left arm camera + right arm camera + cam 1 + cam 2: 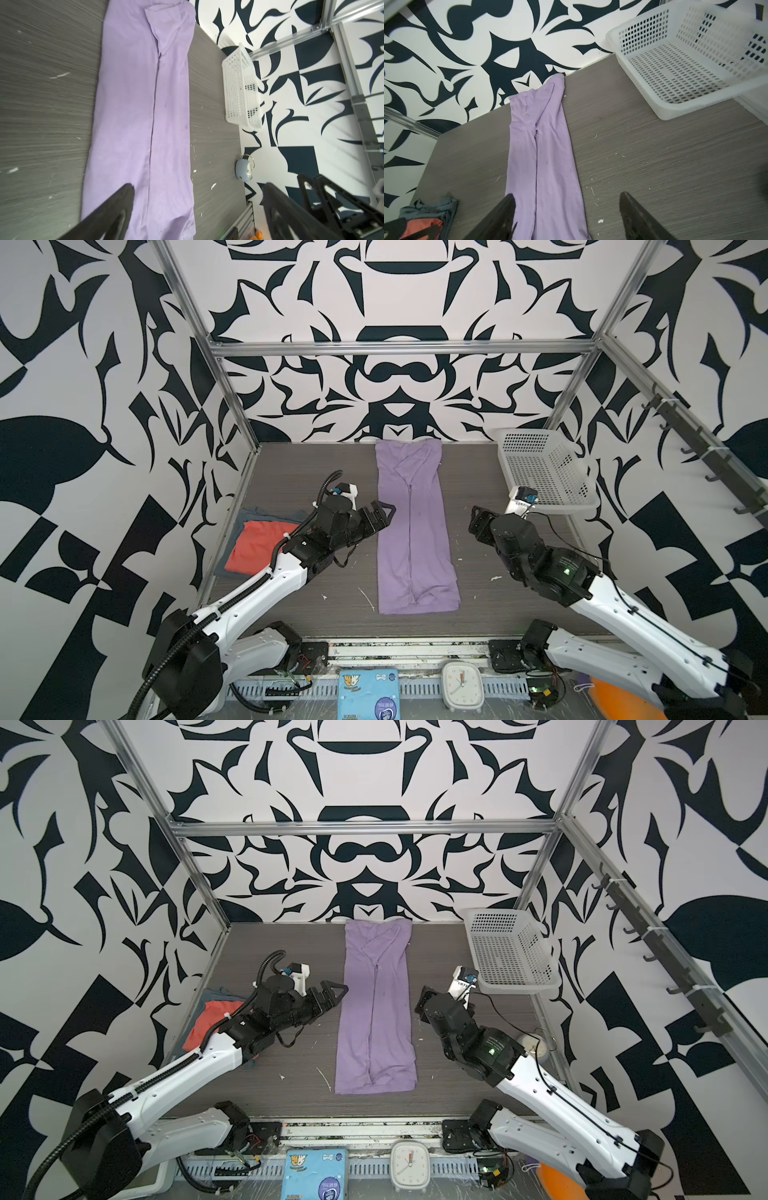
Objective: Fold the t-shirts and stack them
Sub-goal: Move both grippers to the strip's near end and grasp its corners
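Lavender t-shirt [413, 531]: large, plain soft cloth, both sides folded inward into a long narrow strip, the two edges meeting along a centre line. It lies flat in the middle of the tabletop [316, 472], running from the back edge toward the front, with the near end slightly puckered. Coral-red t-shirt [257, 545]: folded to a compact rectangle at the left side of the tabletop, well apart from the lavender one. Grey-blue t-shirt [266, 515]: folded, lying directly under the coral-red one, its edges showing beyond it at the back and front.

Matt cloth lavender t-shirt [415, 531], wood-grain table [490, 472], white plastic basket [524, 432]
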Controlling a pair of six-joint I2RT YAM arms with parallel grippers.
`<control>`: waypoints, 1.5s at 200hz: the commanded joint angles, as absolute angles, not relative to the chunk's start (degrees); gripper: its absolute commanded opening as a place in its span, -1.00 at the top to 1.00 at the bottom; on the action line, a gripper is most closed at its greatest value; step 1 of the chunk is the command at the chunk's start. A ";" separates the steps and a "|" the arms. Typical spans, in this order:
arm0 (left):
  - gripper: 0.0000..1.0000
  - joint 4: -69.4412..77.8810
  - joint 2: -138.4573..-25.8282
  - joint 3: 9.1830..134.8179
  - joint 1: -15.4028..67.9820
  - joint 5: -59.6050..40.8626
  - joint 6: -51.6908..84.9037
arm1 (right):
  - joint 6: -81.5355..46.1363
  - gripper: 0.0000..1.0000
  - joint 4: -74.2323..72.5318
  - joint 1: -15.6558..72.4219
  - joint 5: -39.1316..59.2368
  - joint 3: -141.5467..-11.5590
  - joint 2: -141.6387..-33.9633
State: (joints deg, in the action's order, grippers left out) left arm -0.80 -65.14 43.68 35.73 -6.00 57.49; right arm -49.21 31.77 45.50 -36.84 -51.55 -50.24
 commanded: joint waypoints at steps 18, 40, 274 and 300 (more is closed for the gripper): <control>-0.99 -12.86 -67.56 48.35 34.98 -11.97 53.60 | -49.54 -0.62 33.75 45.00 -29.67 -50.91 -52.07; -0.98 -17.47 -66.16 45.40 35.16 -12.78 53.71 | -51.33 -0.60 34.06 44.39 -24.72 -47.66 -51.55; 0.02 -9.27 -69.32 22.34 57.08 -9.62 73.55 | -65.10 -0.12 24.36 50.70 0.75 -22.55 -57.39; 0.27 -9.65 -69.28 22.36 57.37 -8.28 73.36 | -65.63 -0.05 24.01 50.94 -0.19 -22.33 -56.69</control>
State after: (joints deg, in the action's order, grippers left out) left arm -8.27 -68.55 23.62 56.97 -11.05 72.88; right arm -63.86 25.47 50.50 1.23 -22.76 -57.21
